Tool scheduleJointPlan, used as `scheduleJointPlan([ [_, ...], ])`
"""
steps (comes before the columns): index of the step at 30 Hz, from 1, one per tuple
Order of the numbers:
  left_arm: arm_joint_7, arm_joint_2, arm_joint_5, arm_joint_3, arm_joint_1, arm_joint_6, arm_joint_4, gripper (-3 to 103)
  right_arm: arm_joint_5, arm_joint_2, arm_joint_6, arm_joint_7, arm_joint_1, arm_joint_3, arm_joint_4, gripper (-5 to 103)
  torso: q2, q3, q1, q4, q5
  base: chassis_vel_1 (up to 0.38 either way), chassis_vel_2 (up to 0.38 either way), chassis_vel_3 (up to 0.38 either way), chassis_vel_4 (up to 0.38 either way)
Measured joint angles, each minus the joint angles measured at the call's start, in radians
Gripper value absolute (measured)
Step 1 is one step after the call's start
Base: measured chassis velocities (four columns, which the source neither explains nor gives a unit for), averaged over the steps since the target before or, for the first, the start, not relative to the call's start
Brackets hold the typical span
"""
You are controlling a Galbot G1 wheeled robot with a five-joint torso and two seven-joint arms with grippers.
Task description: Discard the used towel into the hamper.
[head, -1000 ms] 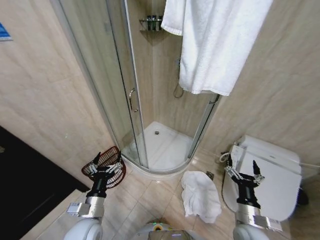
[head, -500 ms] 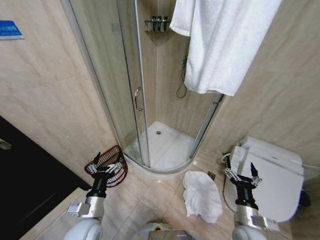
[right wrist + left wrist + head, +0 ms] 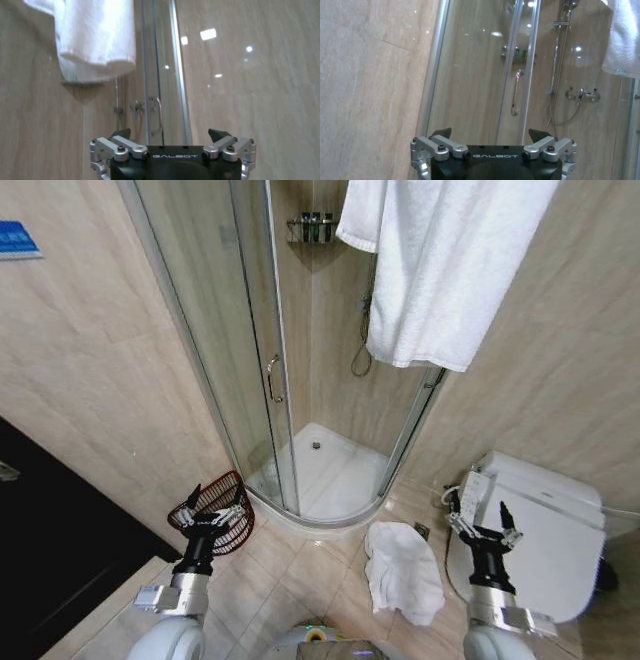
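Item: used towel [image 3: 402, 572], crumpled on floor tiles, uncollected.
My right gripper [image 3: 484, 526] at its 3 o'clock, fingers apart, probably needed lowering; hamper [image 3: 218, 512] lay by my spread left gripper [image 3: 213, 510].

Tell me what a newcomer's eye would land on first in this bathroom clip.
Probably the big white towel hanging high on the wall beside the glass shower enclosure, then the crumpled towel on the floor between the shower base and the toilet. The hamper sits on the floor by the shower's other side, behind the open left pincer; the open right pincer is raised in front of the toilet.
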Motion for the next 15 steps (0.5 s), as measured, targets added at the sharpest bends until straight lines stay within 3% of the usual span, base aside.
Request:
scheduleJointPlan([
  [7, 0.000, 0.000, 0.000, 0.000, 0.000, 0.000, 0.000, 100, 0.030, -0.058, -0.072, 0.024, 0.053, 0.023, 0.100, 100, 0.000, 0.000, 0.000, 0.0000, 0.0001, 0.000, 0.000, 0.000, 0.000],
  [10, 0.000, 0.000, 0.000, 0.000, 0.000, 0.000, 0.000, 100, 0.067, -0.146, -0.135, 0.051, 0.116, 0.064, 0.171, 100, 0.000, 0.000, 0.000, 0.0000, 0.0000, 0.000, 0.000, 0.000, 0.000],
  [11, 0.000, 0.000, 0.000, 0.000, 0.000, 0.000, 0.000, 100, 0.067, -0.146, -0.135, 0.051, 0.116, 0.064, 0.171, 100, 0.000, 0.000, 0.000, 0.0000, 0.0000, 0.000, 0.000, 0.000, 0.000],
  [14, 0.000, 0.000, 0.000, 0.000, 0.000, 0.000, 0.000, 100, 0.132, -0.249, -0.193, 0.076, 0.174, 0.110, 0.217, 100, 0.000, 0.000, 0.000, 0.0001, 0.0001, 0.000, 0.000, 0.000, 0.000],
  [15, 0.000, 0.000, 0.000, 0.000, 0.000, 0.000, 0.000, 100, 0.132, -0.249, -0.193, 0.076, 0.174, 0.110, 0.217, 100, 0.000, 0.000, 0.000, 0.0001, 0.0001, 0.000, 0.000, 0.000, 0.000],
])
